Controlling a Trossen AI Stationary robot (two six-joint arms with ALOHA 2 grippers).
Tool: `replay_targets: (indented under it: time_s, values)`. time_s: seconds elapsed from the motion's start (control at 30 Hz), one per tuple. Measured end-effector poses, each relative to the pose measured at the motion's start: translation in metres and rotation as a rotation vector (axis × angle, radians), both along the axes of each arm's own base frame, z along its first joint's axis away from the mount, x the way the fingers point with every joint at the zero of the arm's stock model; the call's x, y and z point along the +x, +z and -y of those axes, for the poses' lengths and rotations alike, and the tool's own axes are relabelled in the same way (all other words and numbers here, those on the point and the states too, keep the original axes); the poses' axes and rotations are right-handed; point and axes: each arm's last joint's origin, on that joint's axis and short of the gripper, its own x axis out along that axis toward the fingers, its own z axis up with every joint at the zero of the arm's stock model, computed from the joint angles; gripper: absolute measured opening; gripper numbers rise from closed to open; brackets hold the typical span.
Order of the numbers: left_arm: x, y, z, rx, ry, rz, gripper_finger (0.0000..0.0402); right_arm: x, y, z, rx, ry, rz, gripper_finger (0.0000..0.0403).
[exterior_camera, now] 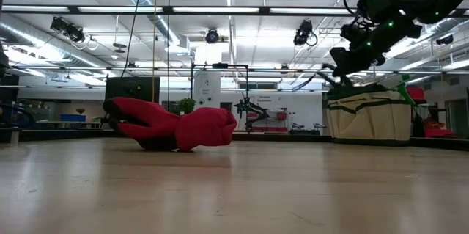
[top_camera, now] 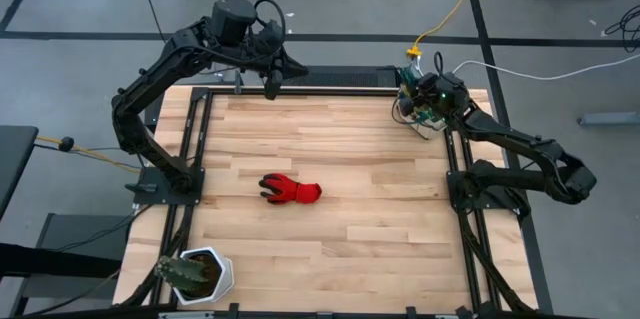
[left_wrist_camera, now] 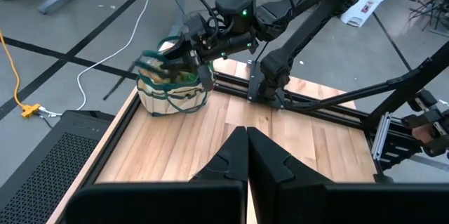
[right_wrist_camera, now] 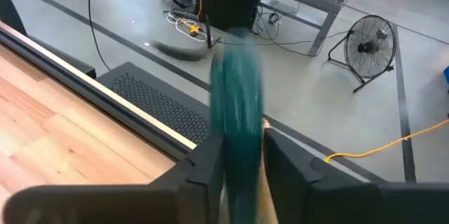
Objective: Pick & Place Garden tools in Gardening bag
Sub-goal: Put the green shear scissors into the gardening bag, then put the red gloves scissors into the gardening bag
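High view: gardening bag [top_camera: 425, 109] sits upper right, right gripper [top_camera: 432, 94] over it, fingers narrowly parted around a blurred green tool [right_wrist_camera: 237, 119]. Red glove [top_camera: 291, 191] lies centre. Potted plant [top_camera: 193, 275] lower left. Left gripper [top_camera: 272, 83] closed, upper centre.

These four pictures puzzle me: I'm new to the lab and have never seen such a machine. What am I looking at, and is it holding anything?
It is a robot with two dark arms at a wooden table, each ending in a two-finger end effector. One picture looks straight down, one looks level across the tabletop, and two come from cameras on the wrists.

On the table lie a red glove, a white pot with a plant at one corner, and a beige gardening bag at the far right corner.

The right end effector hangs over the bag with a blurred green item between its fingers; whether it grips or releases it is unclear. The left end effector waits shut, empty, above the far left edge.
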Motion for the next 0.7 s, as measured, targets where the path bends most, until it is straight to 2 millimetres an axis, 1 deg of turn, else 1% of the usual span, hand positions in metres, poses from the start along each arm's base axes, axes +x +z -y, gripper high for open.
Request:
replay_targets:
  time_s: [0.17,0.43,0.6,0.7]
  values:
    - [0.0001,-0.0001,-0.0001,0.0,0.0,0.0,0.0002,-0.0003,-0.0006,-0.0001,0.004,-0.003,-0.006,0.0138]
    - [0.0001,-0.0002,-0.0004,0.002,0.006,-0.002,0.0002,-0.0017,0.0004,0.0002,-0.004,-0.054,0.0,0.0205]
    - [0.0005,-0.0005,-0.0006,0.002,0.007,-0.003,0.0002,-0.0022,0.0054,-0.0004,-0.033,-0.052,0.029,0.0229]
    - [0.0005,-0.0004,-0.0005,0.003,0.008,-0.003,0.0002,-0.0021,0.0084,-0.0023,-0.043,-0.004,0.041,0.0236]
